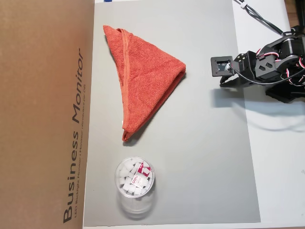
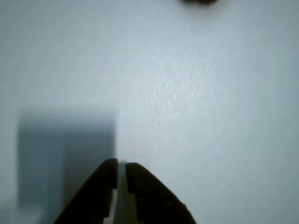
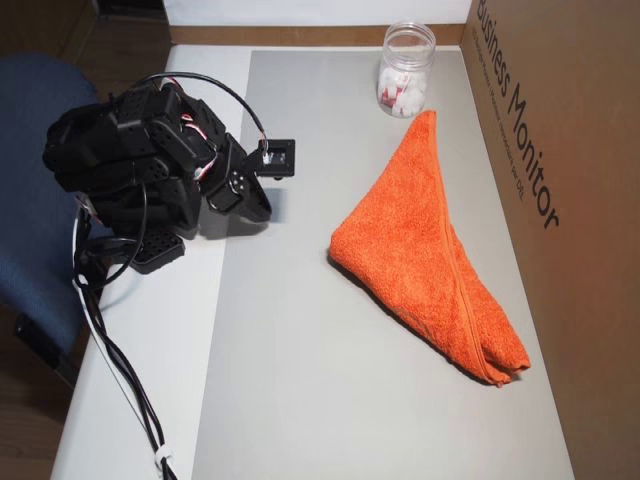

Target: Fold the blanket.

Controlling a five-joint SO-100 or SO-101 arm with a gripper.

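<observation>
The blanket (image 1: 143,81) is an orange-red terry towel lying folded into a triangle on the grey mat (image 1: 205,143); in the other overhead view the blanket (image 3: 420,230) lies near the cardboard box. The black arm is tucked back at the mat's edge, well apart from the towel. Its gripper (image 1: 232,79) (image 3: 245,196) points down at the mat. In the wrist view the gripper (image 2: 121,175) shows two dark fingertips nearly touching, with nothing between them, over bare blurred grey surface. The blanket just shows at the top edge of the wrist view.
A clear plastic jar (image 1: 134,179) (image 3: 405,70) with white pieces inside stands on the mat beyond the towel's tip. A large cardboard box (image 1: 43,114) (image 3: 570,150) borders the mat. Cables (image 3: 110,350) trail from the arm's base, beside a blue chair (image 3: 30,150).
</observation>
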